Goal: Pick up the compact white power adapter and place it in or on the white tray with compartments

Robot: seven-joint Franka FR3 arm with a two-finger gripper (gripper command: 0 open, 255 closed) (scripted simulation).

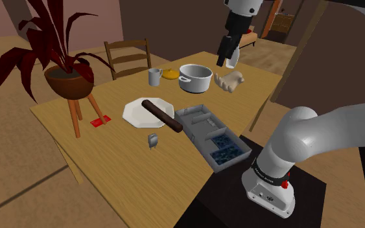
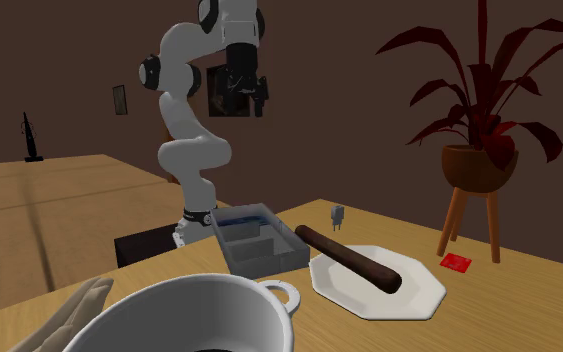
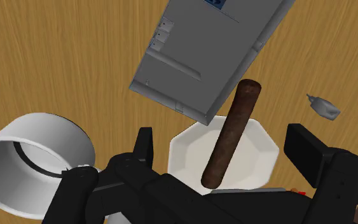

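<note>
The wooden counter (image 1: 109,170) carries everything. Its largest task piece is the grey compartment tray (image 2: 265,262), which sits at the edge nearest the stand. A white octagonal plate (image 1: 134,111) lies just beside the tray with a brown rod (image 1: 162,116) across it. The gripper (image 1: 225,59) hangs high above the area of the tray and plate with its fingers spread apart and nothing between them. The power adapter (image 1: 152,140) is a small pale grey block standing upright on bare wood, near the plate and apart from the tray. It looks light, rigid and smooth-shelled, so it would probably slip or topple under a glancing touch. The best hold is likely across its two flat sides, at mid-body and clear of any prongs.
</note>
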